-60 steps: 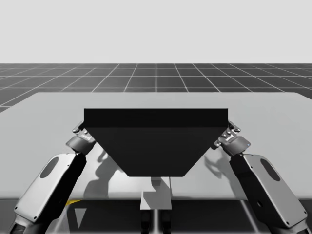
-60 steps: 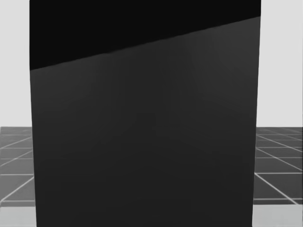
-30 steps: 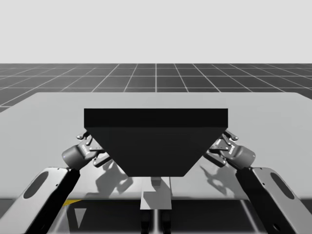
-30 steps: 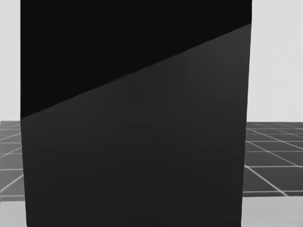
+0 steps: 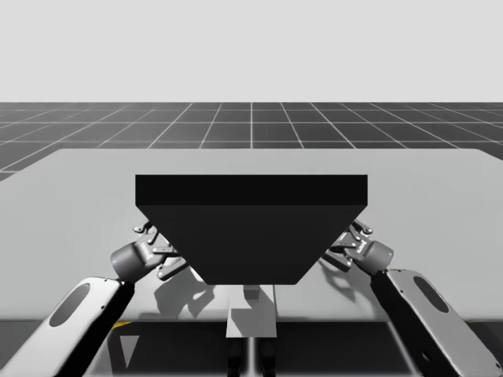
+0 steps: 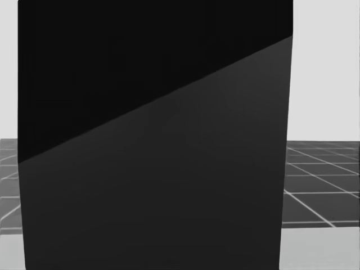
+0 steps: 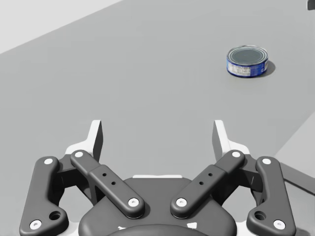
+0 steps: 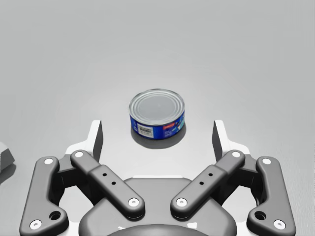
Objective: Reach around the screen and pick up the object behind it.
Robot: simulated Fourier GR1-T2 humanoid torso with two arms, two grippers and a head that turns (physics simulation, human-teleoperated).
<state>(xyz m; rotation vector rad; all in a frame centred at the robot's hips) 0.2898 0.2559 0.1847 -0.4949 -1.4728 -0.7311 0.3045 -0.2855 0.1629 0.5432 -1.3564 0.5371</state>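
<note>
A flat grey table point(image 5: 440, 204) stands on a dark floor point(image 5: 251, 126) marked with pale lines in squares. Past the floor, all is plain and light.

A big dark screen point(image 5: 251, 228) stands on the table, with its foot near the edge on my side. It is in the way of my head's look, with a bit of floor on each side of it.

My left claw point(image 5: 161, 250) is just beside the screen's left side. My right claw point(image 5: 343, 247) is just beside its right side. Both claws are spread wide and hold nothing.

A short round blue can point(image 8: 157, 114) with a silver top sits upright on the table. It is just ahead of my right claw, in line with the gap between the fingers, and they do not touch it. From my left claw it is well ahead and off to one side.
</note>
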